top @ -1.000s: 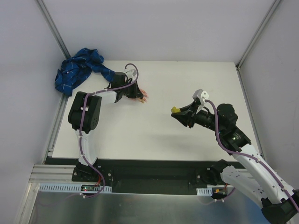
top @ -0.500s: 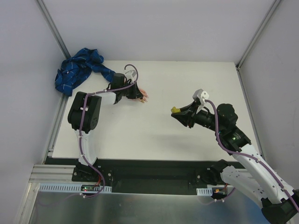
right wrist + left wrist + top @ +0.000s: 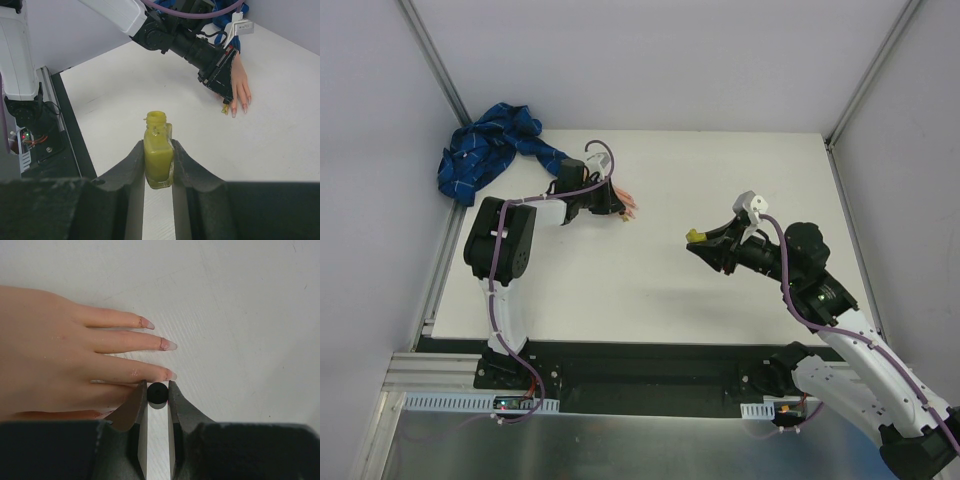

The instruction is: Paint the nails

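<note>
Left arm [image 3: 505,235] has shifted its wrist a little at the mannequin hand [image 3: 620,203] since a second ago; right arm [image 3: 820,290] has not moved.

Left jaws: closed almost fully, pinching a small black round piece [image 3: 157,392] between their tips. Left wrist view shows this piece just beside the tip of the nearest fully visible finger. A further finger is partly hidden behind one jaw.

Mannequin hand lies palm down on the white worktop [image 3: 720,170], toward the far left, fingers spread and pointing to the right. The nails [image 3: 167,345] are pinkish, with uneven colour at their edges. A blue plaid sleeve [image 3: 490,145] trails off from the wrist to the far left corner.

Right jaws: closed on a small yellow bottle [image 3: 158,150], gripped by its sides and upright in the right wrist view, with the neck open. From above, the bottle [image 3: 695,237] is held near mid-worktop, well apart from the mannequin hand.
</note>
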Available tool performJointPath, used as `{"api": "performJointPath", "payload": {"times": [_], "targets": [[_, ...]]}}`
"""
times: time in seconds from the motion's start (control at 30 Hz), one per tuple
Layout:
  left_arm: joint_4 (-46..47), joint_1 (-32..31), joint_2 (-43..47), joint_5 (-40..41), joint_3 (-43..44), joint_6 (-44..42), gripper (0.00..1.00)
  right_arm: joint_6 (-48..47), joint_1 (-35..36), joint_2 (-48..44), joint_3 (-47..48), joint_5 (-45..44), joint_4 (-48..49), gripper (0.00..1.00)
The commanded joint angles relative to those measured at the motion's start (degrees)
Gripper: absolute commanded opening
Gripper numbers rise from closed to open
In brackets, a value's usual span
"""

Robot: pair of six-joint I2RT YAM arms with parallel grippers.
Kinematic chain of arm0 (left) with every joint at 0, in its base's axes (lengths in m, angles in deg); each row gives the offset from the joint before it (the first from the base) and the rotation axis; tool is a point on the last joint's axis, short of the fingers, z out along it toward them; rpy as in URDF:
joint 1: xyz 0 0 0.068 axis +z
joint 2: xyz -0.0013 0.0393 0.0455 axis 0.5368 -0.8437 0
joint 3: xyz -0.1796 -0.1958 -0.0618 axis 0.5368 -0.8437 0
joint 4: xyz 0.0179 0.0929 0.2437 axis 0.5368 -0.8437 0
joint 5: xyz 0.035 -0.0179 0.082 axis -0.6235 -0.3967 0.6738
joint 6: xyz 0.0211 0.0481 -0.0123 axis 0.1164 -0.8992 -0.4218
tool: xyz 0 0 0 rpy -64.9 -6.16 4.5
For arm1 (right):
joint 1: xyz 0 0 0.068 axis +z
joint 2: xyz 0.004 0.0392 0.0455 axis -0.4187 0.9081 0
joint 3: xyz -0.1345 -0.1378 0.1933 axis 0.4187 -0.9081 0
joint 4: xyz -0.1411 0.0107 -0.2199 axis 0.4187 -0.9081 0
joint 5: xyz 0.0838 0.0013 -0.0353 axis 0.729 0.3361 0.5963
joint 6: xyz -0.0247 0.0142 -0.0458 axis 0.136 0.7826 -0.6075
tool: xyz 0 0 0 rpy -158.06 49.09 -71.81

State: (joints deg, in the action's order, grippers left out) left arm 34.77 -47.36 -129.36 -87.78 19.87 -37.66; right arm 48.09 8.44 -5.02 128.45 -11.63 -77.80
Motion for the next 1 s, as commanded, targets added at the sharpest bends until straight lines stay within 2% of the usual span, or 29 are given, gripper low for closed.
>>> {"api": "performJointPath", "payload": {"times": [0.0,0.37,0.97], "targets": [[2.2,0.6,3.2,-1.4,0.0,0.3,0.0,0.0,-0.3,-1.0,0.6,1.2,2.9,0.0],[2.3,0.5,5.2,-1.7,0.6,2.7,0.0,0.0,-0.2,-1.0,0.4,1.2,3.2,0.0],[-0.2,0.6,1.2,0.2,3.9,1.5,0.0,0.0,-0.3,-1.2,0.8,1.4,2.9,0.0]]}}
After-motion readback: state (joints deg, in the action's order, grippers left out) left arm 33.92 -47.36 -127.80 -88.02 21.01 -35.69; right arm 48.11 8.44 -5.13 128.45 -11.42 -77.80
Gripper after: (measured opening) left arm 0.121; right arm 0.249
